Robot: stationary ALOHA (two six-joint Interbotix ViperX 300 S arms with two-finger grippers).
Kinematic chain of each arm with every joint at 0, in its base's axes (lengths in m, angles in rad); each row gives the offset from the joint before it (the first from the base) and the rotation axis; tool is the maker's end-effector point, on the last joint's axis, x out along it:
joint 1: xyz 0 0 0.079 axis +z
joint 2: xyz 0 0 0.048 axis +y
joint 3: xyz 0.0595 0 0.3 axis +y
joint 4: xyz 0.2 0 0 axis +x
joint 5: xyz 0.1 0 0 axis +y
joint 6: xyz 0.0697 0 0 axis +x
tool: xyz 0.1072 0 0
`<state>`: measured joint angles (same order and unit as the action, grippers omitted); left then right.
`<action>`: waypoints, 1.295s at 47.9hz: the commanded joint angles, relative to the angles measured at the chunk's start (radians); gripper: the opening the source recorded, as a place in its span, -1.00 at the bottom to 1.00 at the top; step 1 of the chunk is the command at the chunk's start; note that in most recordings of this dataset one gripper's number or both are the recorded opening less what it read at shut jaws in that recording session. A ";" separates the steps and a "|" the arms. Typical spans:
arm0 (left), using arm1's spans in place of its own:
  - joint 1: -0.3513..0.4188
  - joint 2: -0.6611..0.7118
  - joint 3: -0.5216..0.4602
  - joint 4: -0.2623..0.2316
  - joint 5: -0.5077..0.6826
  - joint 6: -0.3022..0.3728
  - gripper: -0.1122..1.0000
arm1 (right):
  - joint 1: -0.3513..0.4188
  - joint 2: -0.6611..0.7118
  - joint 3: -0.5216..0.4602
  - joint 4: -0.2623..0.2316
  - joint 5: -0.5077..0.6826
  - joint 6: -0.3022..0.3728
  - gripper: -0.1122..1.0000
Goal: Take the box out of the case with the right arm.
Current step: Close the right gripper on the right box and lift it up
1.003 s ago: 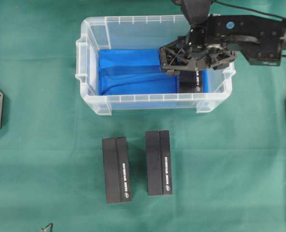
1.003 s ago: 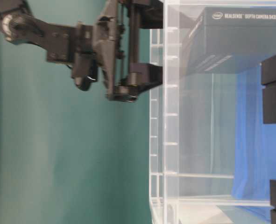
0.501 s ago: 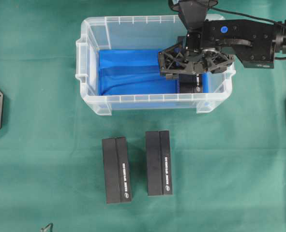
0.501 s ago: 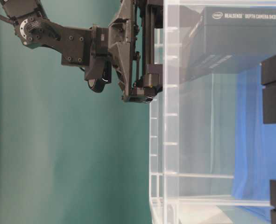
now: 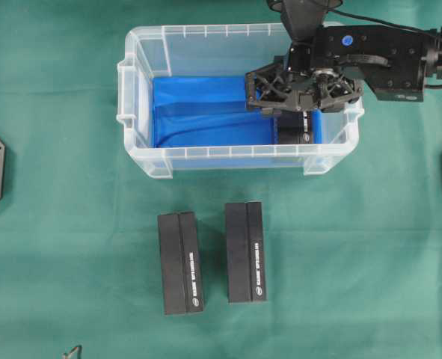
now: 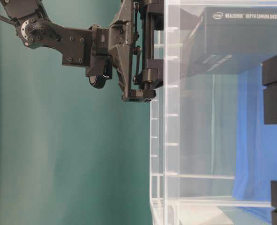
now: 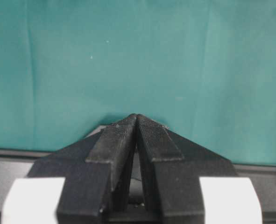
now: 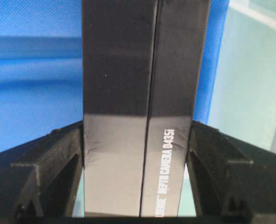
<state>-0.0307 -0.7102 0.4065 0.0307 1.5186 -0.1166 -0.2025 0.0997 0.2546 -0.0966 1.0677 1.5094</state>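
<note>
Change since a second ago: we see the right gripper (image 5: pixel 295 101) lower in the case (image 5: pixel 142 97), its lattice fingers drawn in from a wide spread until they stand against the sides of the box (image 5: pixel 301 129); the two boxes on the cloth and the left gripper (image 7: pixel 137 122) have not shifted.

Nearest, overhead view: two black boxes lie flat on the green cloth (image 5: pixel 71 224) in front of the case, side by side with a gap between them, the left loose box (image 5: pixel 180 263) a little nearer to us than the right loose box (image 5: pixel 244 251).

Case, overhead view: we see a clear bin with a blue floor, the box at its right end, mostly hidden under the right gripper.

Right arm (image 5: pixel 385 63), overhead view: it reaches in from the right edge, over the case's right rim.

Right wrist view only: we see the box (image 8: pixel 142 102) filling the gap between the two fingers (image 8: pixel 49 163), each finger against a long side; white print runs along the box.

Table-level view only: through the clear wall the box (image 6: pixel 241 40) stands on the blue floor, and the gripper (image 6: pixel 150 51) sits at the rim; we cannot tell from here whether the box has left the floor.

Left wrist view only: the left gripper's two fingertips meet at a point with nothing between them, green cloth beyond.
</note>
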 commanded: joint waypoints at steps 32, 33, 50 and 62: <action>0.003 -0.003 -0.026 0.002 -0.005 0.003 -0.77 | 0.003 -0.040 -0.063 0.005 0.084 0.002 0.35; 0.003 -0.002 -0.026 0.003 -0.005 0.003 -0.77 | 0.003 -0.044 -0.072 0.005 0.098 0.002 0.35; 0.003 -0.005 -0.026 0.003 -0.005 0.003 -0.77 | 0.008 -0.097 -0.206 -0.011 0.268 0.000 0.35; 0.003 -0.015 -0.023 0.003 -0.005 0.003 -0.77 | 0.028 -0.118 -0.339 -0.035 0.422 0.000 0.35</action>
<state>-0.0307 -0.7225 0.4065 0.0307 1.5186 -0.1135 -0.1841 0.0245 -0.0123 -0.1212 1.4465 1.5125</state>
